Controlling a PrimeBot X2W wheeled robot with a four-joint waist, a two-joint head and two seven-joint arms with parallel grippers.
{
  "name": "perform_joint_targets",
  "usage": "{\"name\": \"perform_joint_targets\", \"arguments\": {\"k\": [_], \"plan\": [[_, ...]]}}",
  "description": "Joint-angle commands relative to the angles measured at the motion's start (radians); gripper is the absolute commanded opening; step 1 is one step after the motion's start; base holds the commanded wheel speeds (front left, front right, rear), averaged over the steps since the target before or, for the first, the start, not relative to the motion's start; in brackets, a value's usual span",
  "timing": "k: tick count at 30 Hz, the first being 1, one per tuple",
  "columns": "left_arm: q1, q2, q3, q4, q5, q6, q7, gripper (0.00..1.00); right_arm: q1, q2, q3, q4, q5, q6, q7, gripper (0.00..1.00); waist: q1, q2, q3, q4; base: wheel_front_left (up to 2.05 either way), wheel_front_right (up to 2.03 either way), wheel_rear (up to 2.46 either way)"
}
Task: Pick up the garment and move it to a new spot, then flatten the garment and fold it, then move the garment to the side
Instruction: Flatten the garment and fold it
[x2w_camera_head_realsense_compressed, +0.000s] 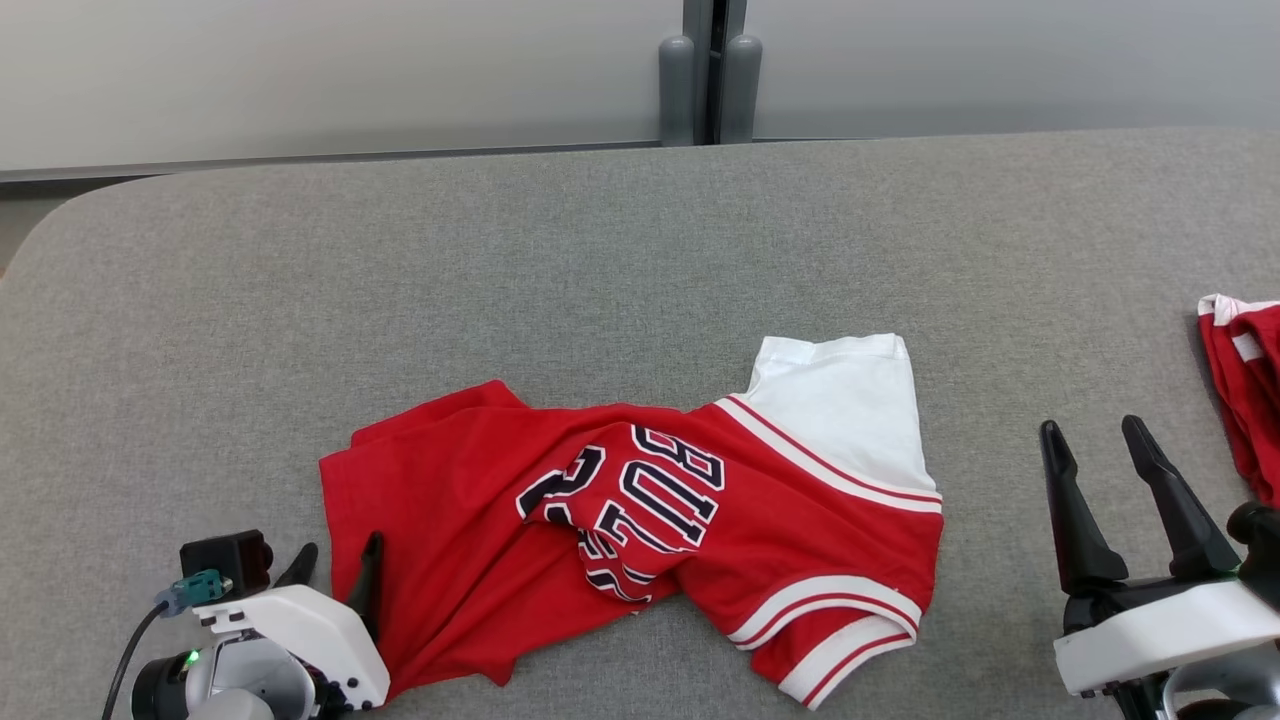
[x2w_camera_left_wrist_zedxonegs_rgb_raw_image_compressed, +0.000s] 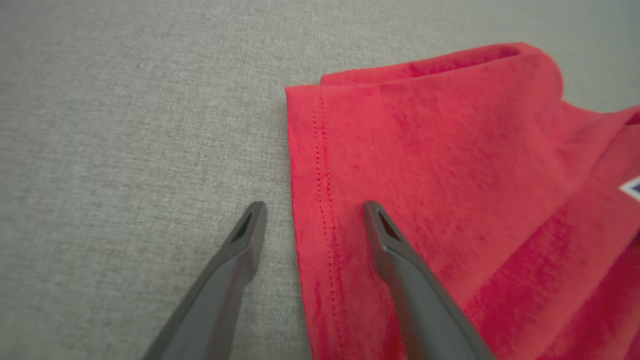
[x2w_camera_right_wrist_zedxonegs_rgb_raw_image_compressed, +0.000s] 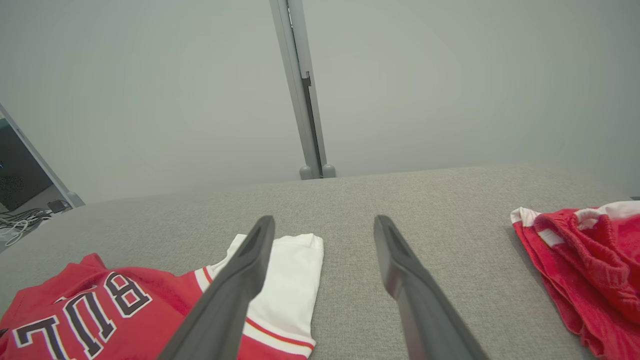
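The left gripper (x2w_camera_head_realsense_compressed: 338, 552) sits low at 7 o'clock in the head view, its white wrist angled toward 1 o'clock. Its fingers are spread wide and straddle the jersey's (x2w_camera_head_realsense_compressed: 640, 520) stitched hem: one finger is over the table (x2w_camera_head_realsense_compressed: 600, 250), the other over red cloth. I cannot tell whether either tip touches. The right gripper (x2w_camera_head_realsense_compressed: 1090, 430) stands at 4 o'clock, pointing to 12, fingers wide apart and holding nothing, well clear of the jersey.

The jersey lies crumpled at 6 o'clock. It is soft red knit with white, red-striped sleeves toward 3 o'clock and navy, white-edged lettering folded in on itself. The table is grey woven fabric with a rounded corner at 10 o'clock. A second garment (x2w_camera_head_realsense_compressed: 1245, 380), red with white trim, is bunched at 3 o'clock.
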Motion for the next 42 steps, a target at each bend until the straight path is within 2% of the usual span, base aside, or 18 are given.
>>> {"name": "perform_joint_targets", "arguments": {"k": [1,3,8,14,17,25,30,34,35,36,42], "plan": [[-0.020,-0.001,0.001,0.027,-0.011,-0.010,0.004,0.93,-0.008,-0.002,-0.004,0.002,0.006,0.000,-0.007,1.00,0.0000,0.0000,0.004,0.000,0.00,0.00,0.00],[-0.030,-0.011,0.000,0.064,-0.019,-0.023,-0.003,0.00,-0.009,-0.002,-0.006,0.004,0.005,0.000,-0.008,1.00,0.0000,0.0000,0.007,0.001,0.00,0.00,0.00],[-0.059,-0.007,0.003,0.074,-0.005,-0.034,-0.065,0.00,-0.019,0.000,-0.005,0.006,0.006,0.000,-0.012,1.00,0.0000,0.0000,0.012,0.003,0.00,0.00,0.00],[-0.045,0.020,-0.003,-0.044,0.018,-0.023,-0.097,0.00,-0.016,0.002,-0.016,0.009,0.013,0.000,-0.016,1.00,0.0000,0.0000,0.014,0.016,0.00,0.00,0.00],[0.009,0.037,-0.005,-0.150,0.022,-0.002,-0.072,0.00,-0.005,0.003,-0.022,0.013,0.016,0.000,-0.018,1.00,0.0000,0.0000,0.007,0.023,0.00,0.00,0.00],[0.235,0.065,-0.024,-0.409,-0.038,0.059,0.081,0.00,0.014,0.005,-0.031,0.031,0.025,0.000,-0.021,1.00,0.0000,0.0000,-0.022,0.037,0.00,0.00,0.00],[0.315,0.070,-0.031,-0.421,-0.076,0.083,0.149,0.00,0.023,0.007,-0.032,0.030,0.022,0.000,-0.007,1.00,0.0000,0.0000,-0.035,0.042,0.00,0.00,0.00],[0.316,0.056,-0.038,-0.367,-0.093,0.070,0.155,0.00,0.024,0.010,-0.033,0.025,0.029,0.000,-0.002,1.00,0.0000,0.0000,-0.040,0.043,0.00,0.00,0.00],[0.307,0.054,-0.037,-0.355,-0.088,0.070,0.144,0.45,0.024,0.010,-0.033,0.023,0.030,0.000,0.000,1.00,0.0000,0.0000,-0.041,0.042,0.00,0.00,0.00],[0.301,0.051,-0.036,-0.344,-0.084,0.069,0.132,1.00,0.024,0.011,-0.034,0.020,0.031,0.000,0.000,1.00,0.0000,0.0000,-0.042,0.041,0.00,0.00,0.00],[0.269,0.034,0.001,-0.338,-0.044,0.104,0.007,1.00,0.025,0.011,-0.042,-0.007,0.022,0.000,-0.009,1.00,0.0000,0.0000,-0.041,0.040,0.00,0.00,0.00]]}}
